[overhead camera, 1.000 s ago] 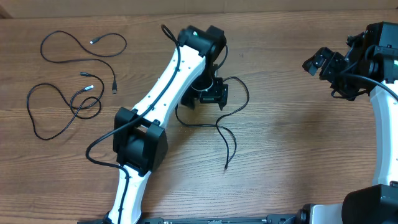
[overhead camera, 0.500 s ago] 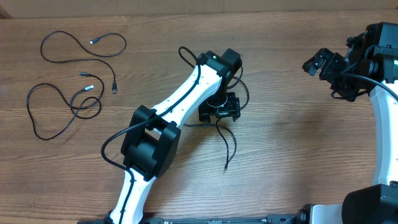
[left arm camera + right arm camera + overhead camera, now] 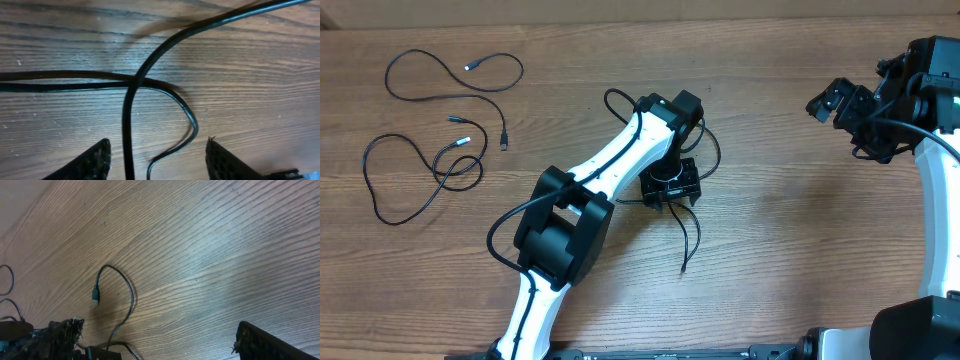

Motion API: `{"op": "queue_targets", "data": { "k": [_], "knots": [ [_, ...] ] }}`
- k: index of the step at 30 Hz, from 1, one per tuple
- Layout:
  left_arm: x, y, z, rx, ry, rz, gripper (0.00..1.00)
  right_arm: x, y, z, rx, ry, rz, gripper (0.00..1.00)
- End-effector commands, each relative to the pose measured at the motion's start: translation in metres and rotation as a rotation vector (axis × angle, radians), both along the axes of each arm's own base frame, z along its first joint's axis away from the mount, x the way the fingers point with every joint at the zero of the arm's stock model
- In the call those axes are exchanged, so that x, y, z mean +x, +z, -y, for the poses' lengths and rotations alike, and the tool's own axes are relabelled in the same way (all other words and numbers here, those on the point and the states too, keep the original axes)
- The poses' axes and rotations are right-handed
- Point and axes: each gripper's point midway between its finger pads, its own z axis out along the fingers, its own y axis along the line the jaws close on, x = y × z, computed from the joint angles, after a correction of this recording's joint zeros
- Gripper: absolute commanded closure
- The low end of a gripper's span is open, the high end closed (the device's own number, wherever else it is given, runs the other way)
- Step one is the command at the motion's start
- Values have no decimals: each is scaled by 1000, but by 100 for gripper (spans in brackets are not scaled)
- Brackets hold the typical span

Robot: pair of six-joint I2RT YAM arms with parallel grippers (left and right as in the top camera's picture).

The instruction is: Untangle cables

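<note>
One tangled cable (image 3: pixel 706 142) loops on the wooden table under my left gripper (image 3: pixel 670 184), and its tail ends at a plug (image 3: pixel 683 268). In the left wrist view my left gripper (image 3: pixel 158 142) stands open low over the table. A thick strand (image 3: pixel 129 125) and a thin strand (image 3: pixel 189 122) cross and run between its fingers (image 3: pixel 95 160) without touching them. My right gripper (image 3: pixel 830 100) hovers at the far right; in its own view the right gripper (image 3: pixel 157 332) is wide open and holds nothing. Far below it lie the cable (image 3: pixel 127 287) and its plug (image 3: pixel 95 297).
Two separate cables lie at the far left of the table: one (image 3: pixel 450 78) in an open loop, the other (image 3: pixel 415 172) below it. The left arm's white link (image 3: pixel 610 165) stretches diagonally from the near edge. The right arm's base (image 3: pixel 920 325) is at the near right.
My left gripper has moved right and toward the near edge and come down over the crossed strands, with its jaws narrowing. The right arm has not moved.
</note>
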Motion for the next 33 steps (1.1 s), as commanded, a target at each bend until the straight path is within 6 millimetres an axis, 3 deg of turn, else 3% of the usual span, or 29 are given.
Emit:
{"op": "queue_targets", "data": {
  "k": [1,7,9,12,14,17,21,25,30,33],
  "knots": [
    [-1,-4,-1,-7,15,-24,47,1,-1,1,-4,-4,0,0],
    [-1,-4,-1,-6,7,-21,49,0,-1,1,-3,-4,-3,0],
    [-1,-4,-1,-6,7,-21,59,0,-1,1,-3,-4,-3,0],
    [0,-5,-1,-12,-6,-13,84,-1,-1,1,-2,-4,-6,0],
    [1,-4,0,-27,-35,-1,96,-1,-1,1,-2,-4,-6,0],
    [3,6,9,-113,-87,0,96,-1,-1,1,-2,-4,-6,0],
    [20,45,25,-262,-133,39,96,-1,-1,1,-2,-3,-6,0],
    [42,99,28,-323,-187,152,96,-2,-2,1,-1,-4,-12,0],
    [66,188,28,-393,-232,374,96,-3,-2,1,0,-4,-14,0],
    [74,227,20,-407,-225,487,96,-3,-2,1,0,-4,-14,0]
  ]
}}
